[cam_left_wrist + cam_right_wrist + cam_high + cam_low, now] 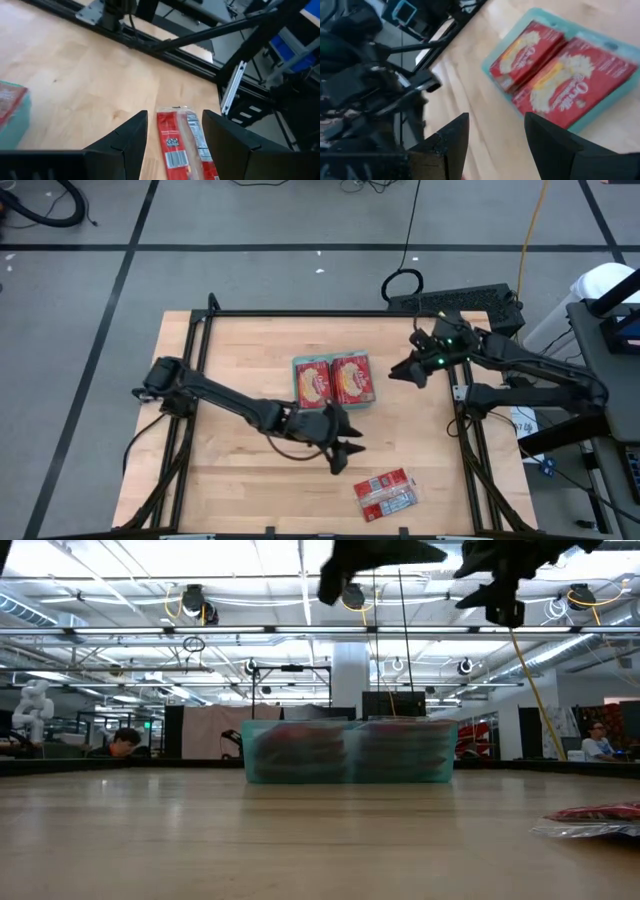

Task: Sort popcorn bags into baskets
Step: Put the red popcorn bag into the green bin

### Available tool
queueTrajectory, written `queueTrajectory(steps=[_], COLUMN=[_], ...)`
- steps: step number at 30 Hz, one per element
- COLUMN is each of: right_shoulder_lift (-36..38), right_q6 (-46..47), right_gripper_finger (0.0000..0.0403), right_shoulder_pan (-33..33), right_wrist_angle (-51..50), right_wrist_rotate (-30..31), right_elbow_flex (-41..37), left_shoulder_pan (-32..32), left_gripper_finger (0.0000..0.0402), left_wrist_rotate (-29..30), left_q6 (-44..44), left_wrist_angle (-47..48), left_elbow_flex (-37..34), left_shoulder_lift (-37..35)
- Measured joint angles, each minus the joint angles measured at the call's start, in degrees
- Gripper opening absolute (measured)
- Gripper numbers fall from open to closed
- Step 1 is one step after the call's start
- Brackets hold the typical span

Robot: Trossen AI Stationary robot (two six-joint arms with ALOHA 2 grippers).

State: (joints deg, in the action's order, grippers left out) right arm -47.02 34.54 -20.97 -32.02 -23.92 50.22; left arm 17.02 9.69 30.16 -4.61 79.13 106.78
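A teal-green tray [297, 367] stands at the table's middle with red popcorn bags [351, 379] stacked in two piles, picture face up; it also shows in the right wrist view [492, 60] and the low view [348, 752]. One loose popcorn bag [386, 493] lies flat, grey-white panels up, near the table's front edge; the left wrist view shows it [179, 142]. My left gripper [349, 457] is open and empty above the table, between the tray and the loose bag. My right gripper [399, 373] is open and empty, raised to the right of the tray.
Black frame rails [462, 430] run along the table's left, right and far edges. Bare wood lies left of the tray and along the near left. A dark box with cables [455, 302] sits beyond the far right corner. People sit far off in the room [120, 743].
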Motion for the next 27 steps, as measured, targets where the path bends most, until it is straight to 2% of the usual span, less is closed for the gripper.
queueTrajectory(steps=[8, 19, 27], right_shoulder_lift=[3.93, 3.75, 3.73], right_q6=[0.87, 0.5, 4.34], right_gripper_finger=[0.0185, 0.0185, 0.0185], right_shoulder_pan=[4.14, 4.26, 4.53], right_wrist_angle=[-4.73, -3.81, -0.21], right_wrist_rotate=[7.48, 9.11, 8.86], right_elbow_flex=[0.0, -0.64, -4.91], left_shoulder_pan=[0.01, 1.71, 3.78], left_gripper_finger=[0.0191, 0.0205, 0.023], left_wrist_rotate=[-6.59, -8.43, -10.92], left_q6=[0.9, -6.92, -10.95], left_wrist_angle=[0.24, -1.63, -18.41], left_elbow_flex=[3.6, 3.81, 3.83], left_shoulder_lift=[6.83, 14.78, 21.07])
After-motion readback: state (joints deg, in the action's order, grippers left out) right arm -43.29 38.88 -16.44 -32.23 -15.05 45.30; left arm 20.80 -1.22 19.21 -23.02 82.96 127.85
